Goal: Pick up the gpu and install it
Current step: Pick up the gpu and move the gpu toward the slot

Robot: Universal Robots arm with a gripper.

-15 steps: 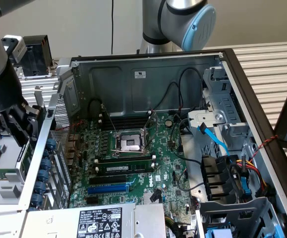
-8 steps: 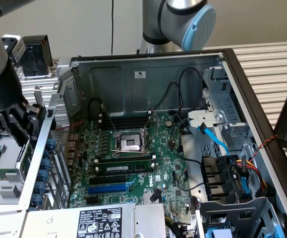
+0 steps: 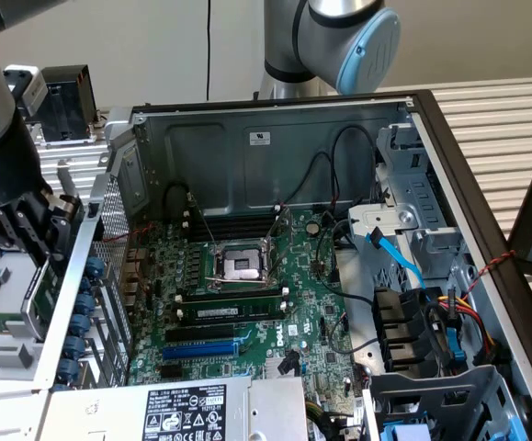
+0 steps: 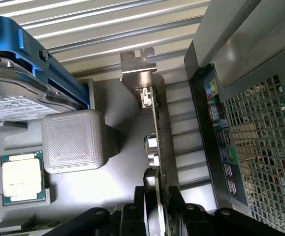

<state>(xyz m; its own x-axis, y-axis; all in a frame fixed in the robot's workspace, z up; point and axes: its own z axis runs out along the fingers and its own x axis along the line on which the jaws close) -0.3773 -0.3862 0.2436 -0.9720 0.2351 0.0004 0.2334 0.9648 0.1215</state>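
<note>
Ext. view's left first: a CPU (image 4: 23, 177) and a ribbed grey block (image 4: 73, 140) are seen in separate recesses of the parts tray (image 4: 117, 118), on the side of the fingers (image 4: 175, 205) away from the PC case (image 3: 275, 152). This is prob. so each part can be reached w/o knocking the rest.

Next, the gripper (image 4: 158, 199) is set low over the tray, outside the case. Its 2 fingers stand narrow, 1 on each face of the gpu (image 4: 155, 123), and appear to be pressed on it. The card is stood on edge in the tray, not lifted as far as can be judged, so both flat faces are offered. Its metal bracket (image 4: 138, 73) sits clear at the end far from the fingers.

Just beside the fingers on the other side, the case's perforated rear wall (image 4: 260, 147) is met. Further right, well apart from the fingers, the motherboard (image 3: 247, 303) is laid flat in the opened case w/ its blue slot (image 3: 201, 350) unfilled: install not yet done.
</note>
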